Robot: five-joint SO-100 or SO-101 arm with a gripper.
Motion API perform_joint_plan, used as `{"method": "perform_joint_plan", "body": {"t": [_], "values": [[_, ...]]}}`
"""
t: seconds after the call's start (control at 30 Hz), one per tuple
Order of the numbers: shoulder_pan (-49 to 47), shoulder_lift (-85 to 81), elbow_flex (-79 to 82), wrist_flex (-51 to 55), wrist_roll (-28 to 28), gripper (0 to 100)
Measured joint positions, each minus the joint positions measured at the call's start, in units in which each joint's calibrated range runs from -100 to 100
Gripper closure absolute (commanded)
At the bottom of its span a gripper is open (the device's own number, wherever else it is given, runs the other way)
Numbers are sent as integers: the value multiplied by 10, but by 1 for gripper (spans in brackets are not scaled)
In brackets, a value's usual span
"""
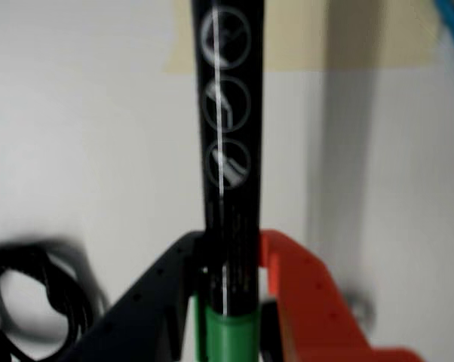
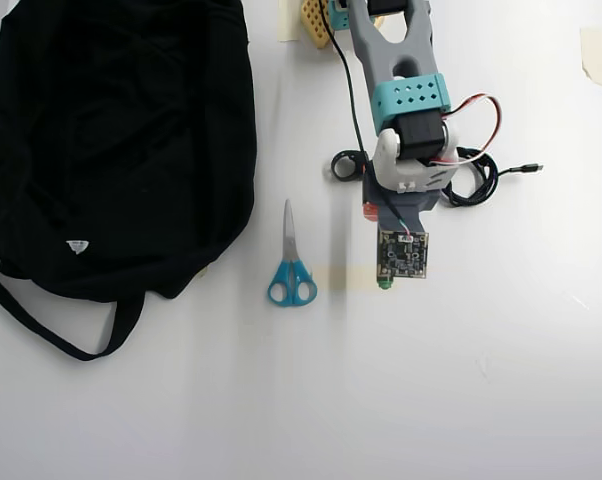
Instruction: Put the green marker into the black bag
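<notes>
Robot arm held a green marker clear of the white tabletop (image 2: 501,400), right of a black bag.

In the overhead view the bag (image 2: 111,140) filled the upper left, well apart from the arm. The scissors (image 2: 291,262) lay between them, so the carry leftward probably needed height to clear them. A cable coil (image 2: 473,180) sat beside the arm. The end effector (image 1: 231,260) was clamped on the marker (image 1: 228,136) near its green end.

Wrist view close behind tool (image 1: 231,302), overhead view straight down, sharing table (image 2: 481,380)
</notes>
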Motion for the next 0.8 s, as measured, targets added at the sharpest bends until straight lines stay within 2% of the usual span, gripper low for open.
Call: {"method": "perform_joint_plan", "body": {"t": [0.3, 0.8], "values": [[24, -120, 104, -6, 0, 98], [132, -153, 142, -47, 17, 98]]}}
